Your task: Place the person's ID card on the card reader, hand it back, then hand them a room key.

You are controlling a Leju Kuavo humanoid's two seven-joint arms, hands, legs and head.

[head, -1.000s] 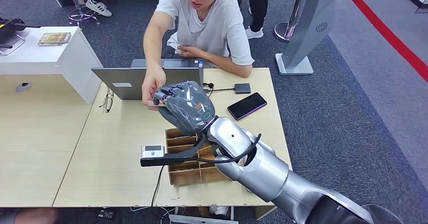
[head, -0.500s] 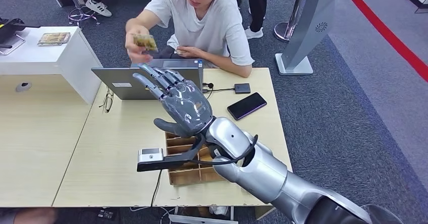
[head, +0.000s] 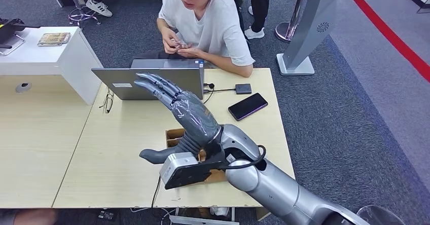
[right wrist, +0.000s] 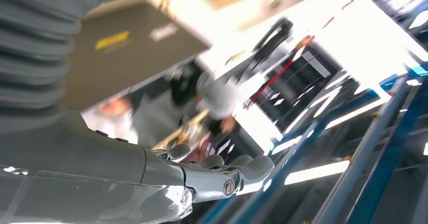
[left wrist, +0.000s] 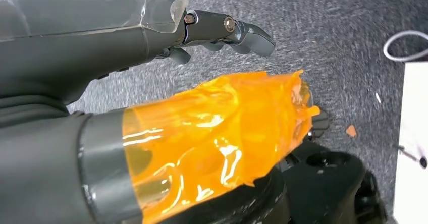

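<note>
a small card [head: 178,44], too small to make out, sits between the seated person's hands [head: 175,41] beyond the laptop [head: 152,80]. the robot's right hand [head: 177,103] hovers over the desk [head: 116,149], fingers spread, holding nothing. the left hand [left wrist: 151,27] hangs above carpet, fingers loosely extended, empty.

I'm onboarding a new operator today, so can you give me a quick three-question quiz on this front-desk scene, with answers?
1. True or false: the robot's right hand is holding a card.
2. Which lies nearer the open grey laptop on the light wooden table: the black smartphone or the small dark square device on a cable?
3. Fill in: the seated person in the white T-shirt holds a small item in ____ hands.

Key
1. False: its fingers are spread, with nothing in them.
2. The square device.
3. Both; whether it is the card is too small to tell.
</note>
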